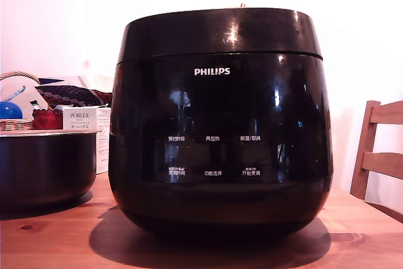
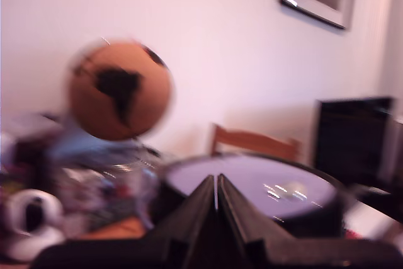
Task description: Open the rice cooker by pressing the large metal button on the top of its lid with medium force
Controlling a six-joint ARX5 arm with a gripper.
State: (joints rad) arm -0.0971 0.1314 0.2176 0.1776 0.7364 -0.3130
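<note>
Cooker: rice cooker (image 1: 220, 124) centre frame, lid (image 1: 220, 29) down.
Lower left: dark pot (image 1: 44, 165).
Right edge: wooden chair (image 1: 378, 149).
Gripper (image 2: 216, 184): fingers together, holding nothing.

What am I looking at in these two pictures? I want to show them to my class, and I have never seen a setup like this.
These are two cameras at one moment. The exterior view sits low on a wooden table and faces a black rice cooker with its lid closed. On that view's left stands a smaller dark pot, with a box and a basket of things behind it; a wooden chair is on its right. The wrist view rides on the robot arm. It is blurred, but shows the dark gripper, fingers together and holding nothing, near the cooker's top, with an orange globe behind.
</note>
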